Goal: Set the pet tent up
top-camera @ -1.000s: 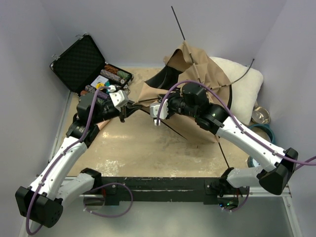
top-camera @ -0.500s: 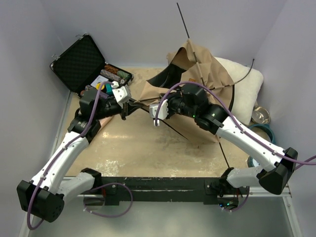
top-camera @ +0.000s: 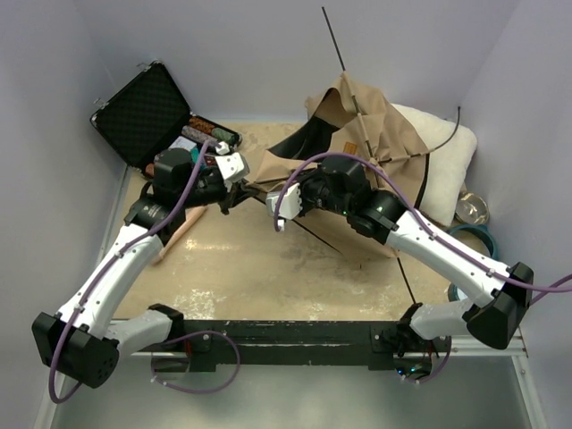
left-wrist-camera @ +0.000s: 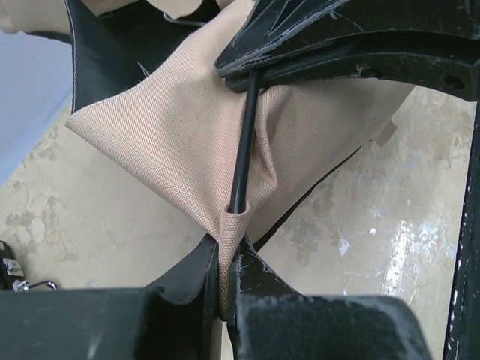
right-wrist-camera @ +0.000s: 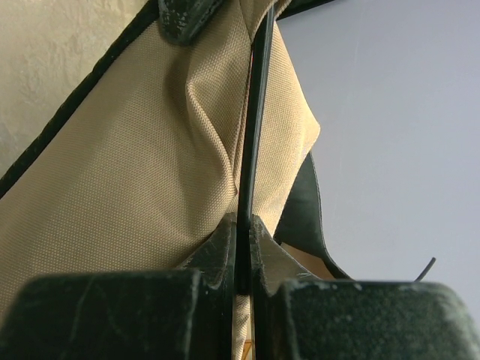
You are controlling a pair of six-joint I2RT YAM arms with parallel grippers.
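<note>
The top cam only gives the big picture: the pet tent [top-camera: 375,134] is a crumpled tan heap to the right of the open black case [top-camera: 143,112], and both arms reach in to its nearest corner, just right of the case. Their own wrists cover what the fingers are doing there. The wrist cams fill that in. In the left one, the left gripper [left-wrist-camera: 225,270] is pressed together on a little fold of tan fabric, the corner sleeve where the thin black pole [left-wrist-camera: 244,142] goes in. In the right one, the right gripper [right-wrist-camera: 241,247] is pinched tight on that pole itself, with fabric bunched beside it. So the two are gripping close together, one on cloth and one on rod. Around it: small colourful bits sit in the case's lower half, a white cushion [top-camera: 447,165] lies on the far side of the tent from the case with the tent slumped partly over it, and a metal bowl [top-camera: 472,208] sits further out still. The tent looks wrinkled and collapsed, with black underside showing on the case side. One pole end pokes up past the top and another arcs over the cushion.
</note>
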